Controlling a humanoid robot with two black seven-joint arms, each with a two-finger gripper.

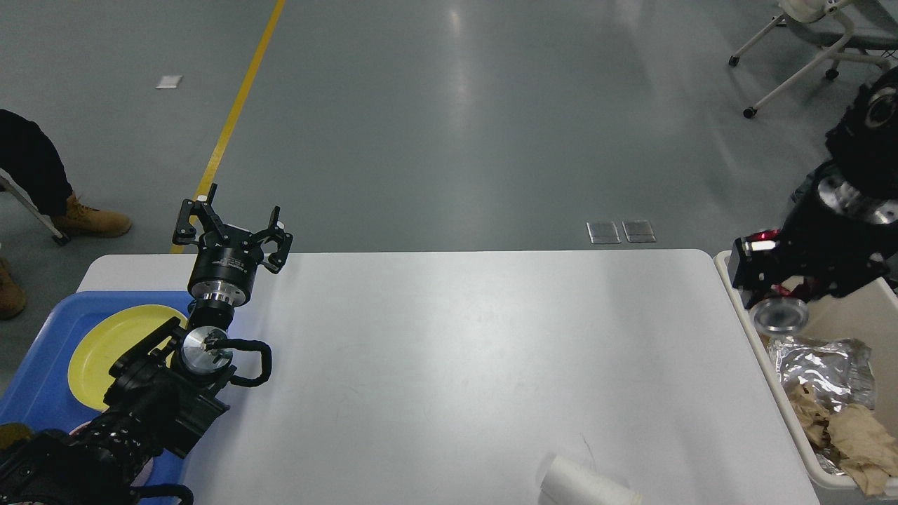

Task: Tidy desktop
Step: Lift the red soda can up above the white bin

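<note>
The desktop (435,351) fills the middle of the view, with a blue tray (42,393) at its left edge and a beige bin (863,322) against its right edge. Most of the surface is bare; one white paper cup (586,484) is seen lying on its side at the near edge, right of centre. In the tray a yellow plate (105,344) is partly hidden by the left arm.

Over the far left part of the bin, the right gripper (779,280) is seen clamped on a red drinks can (775,312), the can's silver end facing the camera and hanging above crumpled foil (821,361) and brown paper (852,431) inside. The left gripper (231,228) is held level near the far left of the table, its fingers spread and holding nothing.

The step in hand is judged to be the disposal of the can. Next, the fingers need to be parted so that the can drops inside the bin walls; afterwards the fallen cup would be reached for.
</note>
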